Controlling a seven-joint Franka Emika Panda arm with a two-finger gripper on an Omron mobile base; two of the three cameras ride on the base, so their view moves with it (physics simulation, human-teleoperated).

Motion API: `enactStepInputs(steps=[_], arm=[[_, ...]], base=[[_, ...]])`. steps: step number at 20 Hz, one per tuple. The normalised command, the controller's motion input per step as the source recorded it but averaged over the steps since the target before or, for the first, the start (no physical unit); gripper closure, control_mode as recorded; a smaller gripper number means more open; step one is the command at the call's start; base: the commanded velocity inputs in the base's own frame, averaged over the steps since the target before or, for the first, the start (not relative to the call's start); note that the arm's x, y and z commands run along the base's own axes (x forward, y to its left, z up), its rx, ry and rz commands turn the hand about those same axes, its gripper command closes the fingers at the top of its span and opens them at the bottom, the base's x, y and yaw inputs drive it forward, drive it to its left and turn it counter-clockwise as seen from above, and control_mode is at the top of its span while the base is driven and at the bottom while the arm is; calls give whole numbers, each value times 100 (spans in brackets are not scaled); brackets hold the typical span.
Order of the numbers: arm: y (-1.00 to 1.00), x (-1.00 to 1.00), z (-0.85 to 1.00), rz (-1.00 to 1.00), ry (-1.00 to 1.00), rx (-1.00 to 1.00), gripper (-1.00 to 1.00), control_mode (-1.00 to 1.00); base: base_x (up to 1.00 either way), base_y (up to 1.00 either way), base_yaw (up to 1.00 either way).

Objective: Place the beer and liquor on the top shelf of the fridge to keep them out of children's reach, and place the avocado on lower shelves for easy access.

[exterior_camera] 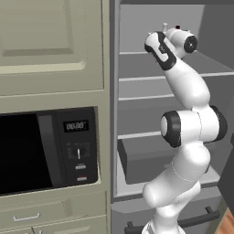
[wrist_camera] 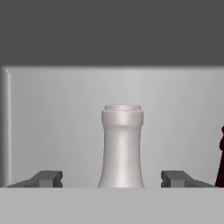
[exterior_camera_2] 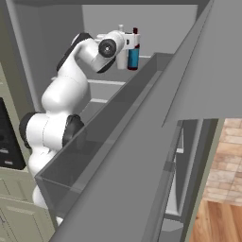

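Pale grey bottle point(wrist_camera: 122, 146): seen upright at the centre of the hand view, between the two fingertips point(wrist_camera: 46, 178), with clear gaps on both sides; it is judged to stand on the top shelf point(exterior_camera: 137, 53) of the fridge point(exterior_camera: 137, 27).
Hand point(wrist_camera: 111, 178): spread wide, nothing gripped; the bottle is judged to be released.
Second bottle point(exterior_camera_2: 134, 49): blue with a dark red top, in the upper middle of the right base view, just beside the hand; its dark edge shows at the right border of the hand view.
Which is beer, which liquor: cannot be told.
Avocado: not located in these views.
Step in hand: withdrawal from the placed bottle is judged to be due.
How to do it well: the hand should be drawn straight back along its own line, fingers kept wide, so neither fingertip brushes the neck; no sideways drift toward the second bottle should be allowed.
Risk: the tall narrow bottle is judged easy to tip.
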Motion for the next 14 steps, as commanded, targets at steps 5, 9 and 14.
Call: enactStepInputs(steps=[5, 9, 14], arm=[[0, 0, 4, 0, -1, 0, -100, -100], [0, 0, 26, 0, 0, 0, -100, -100], [1, -4, 36, 0, 0, -2, -100, -100]], base=[[0, 0, 0], [0, 0, 0], [0, 0, 0]])
